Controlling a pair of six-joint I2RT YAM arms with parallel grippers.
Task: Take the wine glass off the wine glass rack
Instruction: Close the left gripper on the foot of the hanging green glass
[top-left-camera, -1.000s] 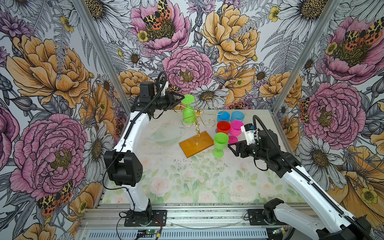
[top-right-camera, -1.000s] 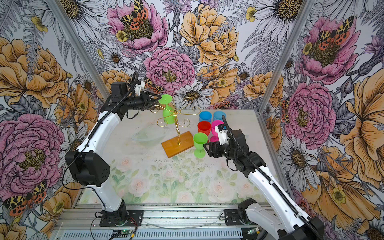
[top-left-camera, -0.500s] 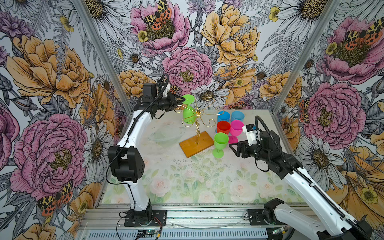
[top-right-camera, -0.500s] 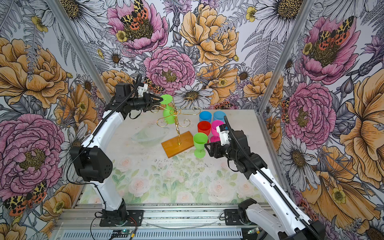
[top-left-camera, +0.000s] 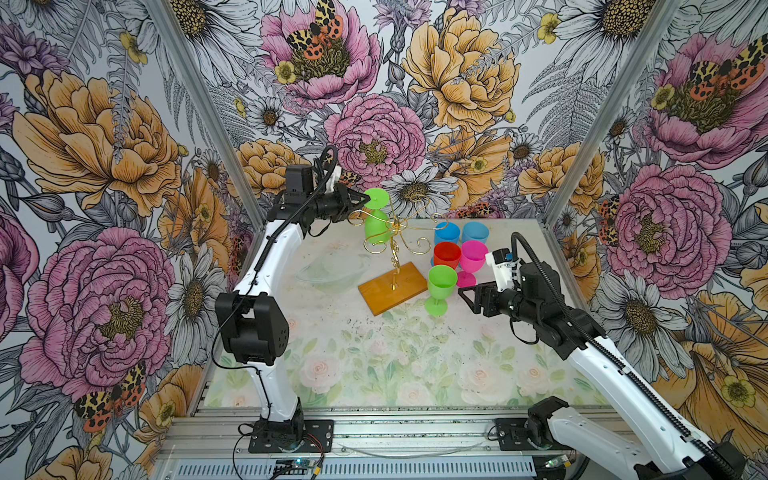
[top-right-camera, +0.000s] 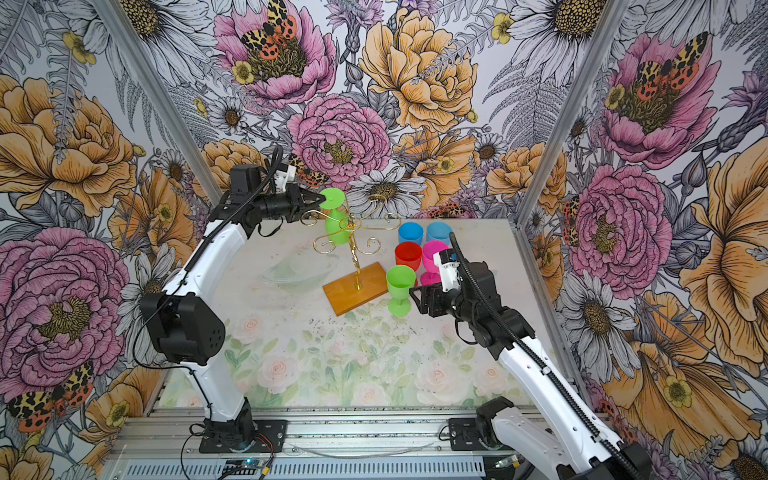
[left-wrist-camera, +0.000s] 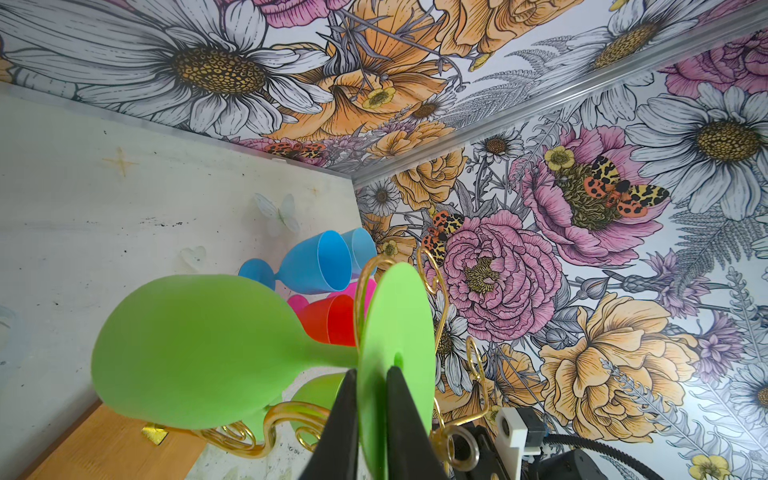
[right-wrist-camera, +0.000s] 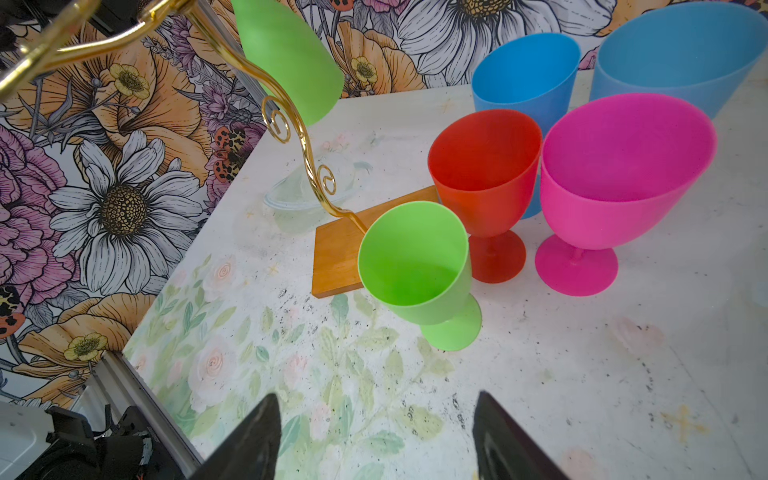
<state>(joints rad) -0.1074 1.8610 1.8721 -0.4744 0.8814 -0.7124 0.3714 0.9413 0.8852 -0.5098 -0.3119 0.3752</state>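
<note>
Green wine glass (top-left-camera: 377, 226) hanging bowl-down from a curled arm of the gold wine glass rack (top-left-camera: 386, 296), its foot disc pinched edge-on by my left gripper (left-wrist-camera: 372, 374), while my right gripper (right-wrist-camera: 377, 397) hovers spread wide near the upright green goblet (right-wrist-camera: 415, 266).

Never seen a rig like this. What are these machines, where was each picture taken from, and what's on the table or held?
Two white robot arms stand at a table, each ending in a two-fingered claw. Two pictures look down from overhead; two come from cameras on the wrists. A gold wire rack on a wooden base carries an upside-down green glass; the left claw pinches its foot. The right claw is open and empty. Before it stand a second green glass, a red glass, a pink glass and two blue glasses.
</note>
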